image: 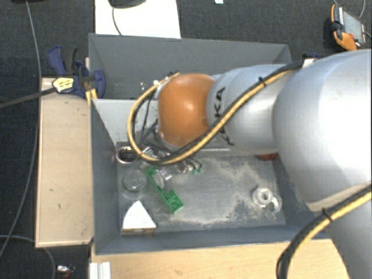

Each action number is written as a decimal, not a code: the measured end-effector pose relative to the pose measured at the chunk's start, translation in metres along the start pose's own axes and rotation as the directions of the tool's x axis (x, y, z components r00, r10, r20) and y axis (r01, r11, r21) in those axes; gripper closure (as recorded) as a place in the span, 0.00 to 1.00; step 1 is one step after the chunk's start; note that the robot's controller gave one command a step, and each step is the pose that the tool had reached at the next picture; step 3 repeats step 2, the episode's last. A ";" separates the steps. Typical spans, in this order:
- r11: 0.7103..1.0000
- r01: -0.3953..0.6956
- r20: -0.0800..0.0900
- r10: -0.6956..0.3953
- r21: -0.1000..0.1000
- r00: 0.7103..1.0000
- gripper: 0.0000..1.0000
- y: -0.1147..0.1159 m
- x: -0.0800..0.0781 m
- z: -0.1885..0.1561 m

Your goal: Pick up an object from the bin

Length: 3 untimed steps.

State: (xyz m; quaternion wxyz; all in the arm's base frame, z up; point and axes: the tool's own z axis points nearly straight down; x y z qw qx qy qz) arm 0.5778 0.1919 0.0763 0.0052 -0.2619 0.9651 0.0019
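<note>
Gripper (173, 166) closure could not be told, its working end being hidden beneath the arm (302, 132), which was stretched over the grey bin (192, 57) with its orange wrist cover (183, 109) above the back left of the floor. Nothing was seen to be held, so the pick was judged not yet made: grasp and lift were left to do. A green bar-like piece (167, 193) was seen lying slantwise just below the gripper; a white wedge (138, 217) and a clear round piece (133, 182) were laid near it, and a small silver ring-like thing (264, 197) well apart toward the view's right.

flat green plastic strip (165, 191), slanted, lower left
</note>
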 end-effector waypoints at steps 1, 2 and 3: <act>1.000 0.001 -0.004 -0.001 -0.001 1.000 1.00 -0.001 -0.001 -0.089; 1.000 0.001 -0.002 -0.001 -0.001 1.000 1.00 -0.001 0.006 -0.119; 1.000 0.001 -0.002 -0.001 -0.001 1.000 1.00 -0.001 0.006 -0.119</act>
